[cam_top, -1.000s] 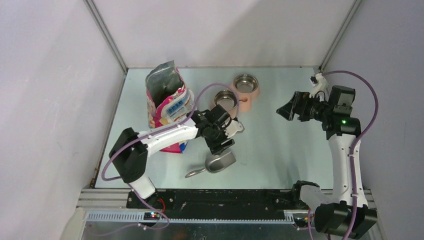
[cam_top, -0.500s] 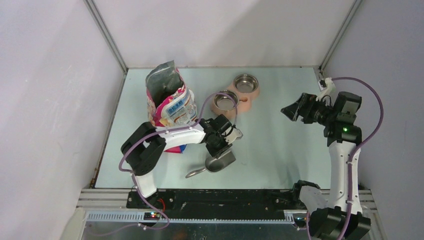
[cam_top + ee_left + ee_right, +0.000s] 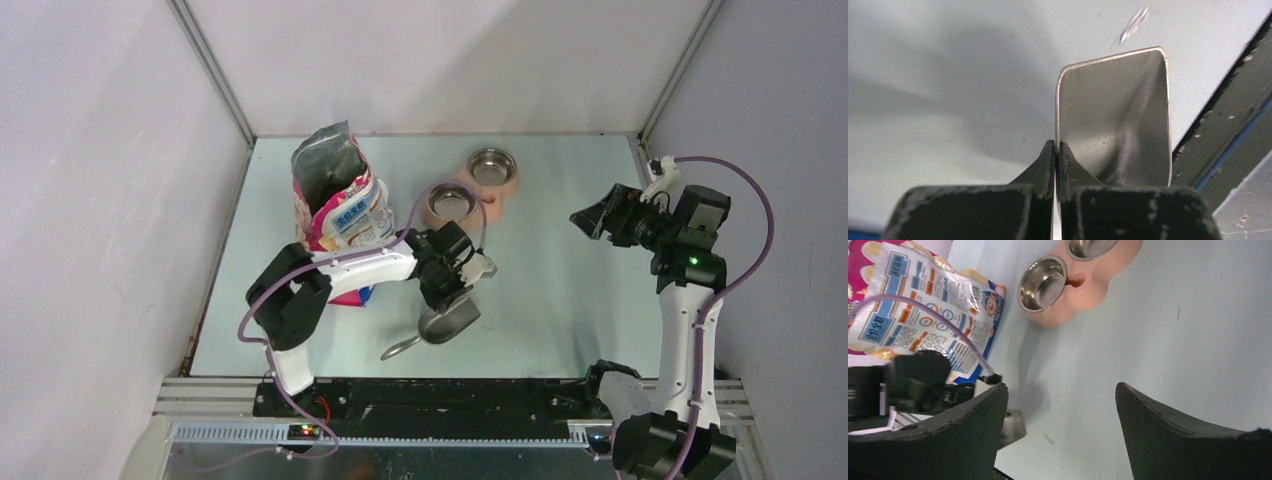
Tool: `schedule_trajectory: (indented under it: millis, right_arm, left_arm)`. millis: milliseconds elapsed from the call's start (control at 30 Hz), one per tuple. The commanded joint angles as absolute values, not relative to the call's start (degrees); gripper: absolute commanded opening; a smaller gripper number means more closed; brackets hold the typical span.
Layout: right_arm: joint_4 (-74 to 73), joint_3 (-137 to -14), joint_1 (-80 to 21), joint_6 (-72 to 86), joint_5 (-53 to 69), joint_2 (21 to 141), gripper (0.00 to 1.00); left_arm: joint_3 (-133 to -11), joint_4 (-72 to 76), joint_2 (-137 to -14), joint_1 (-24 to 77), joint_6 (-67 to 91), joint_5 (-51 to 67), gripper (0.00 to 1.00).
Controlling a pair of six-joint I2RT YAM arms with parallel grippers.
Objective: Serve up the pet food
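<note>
A grey metal scoop [image 3: 447, 322] [image 3: 1118, 115] lies on the table near the front edge, its handle pointing front-left. My left gripper [image 3: 452, 296] [image 3: 1056, 145] is shut on the scoop's thin left side wall, one finger inside the bowl and one outside. The scoop's bowl looks empty. A pink, white and blue printed bag [image 3: 340, 205] [image 3: 923, 305] stands open at the back left. No pet food shows; the bag's dark inside hides it. My right gripper [image 3: 590, 218] [image 3: 1062, 387] hangs open over the right side of the table, holding nothing.
A peach double feeder [image 3: 478, 195] [image 3: 1088, 295] with two steel bowls sits behind the scoop, right of the bag; the nearer bowl [image 3: 1042, 283] looks empty. The dark frame rail [image 3: 1228, 130] runs just beyond the scoop at the table's front edge.
My left gripper has closed on the scoop's side wall, and the scoop has shifted slightly to the right. The right arm has drawn back toward the right wall.
</note>
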State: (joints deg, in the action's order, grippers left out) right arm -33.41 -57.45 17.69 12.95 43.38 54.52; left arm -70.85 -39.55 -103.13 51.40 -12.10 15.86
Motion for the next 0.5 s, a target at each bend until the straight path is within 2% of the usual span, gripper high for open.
schedule_trajectory:
  millis: [0, 233, 467]
  right_arm:
    - [-33.8, -58.9, 13.9, 10.7, 37.3, 54.0, 0.80]
    - [-33.3, -63.3, 1.4, 8.0, 34.6, 52.5, 0.77]
    - [-22.3, -68.4, -21.2, 9.5, 22.2, 53.8, 0.78]
  left_arm:
    - [-83.7, -44.7, -95.0, 47.1, -14.3, 18.2, 0.00]
    - [-99.2, -43.6, -89.7, 38.2, -6.4, 20.3, 0.00]
    - [-99.8, -28.9, -81.0, 31.8, 10.6, 14.8, 0.00]
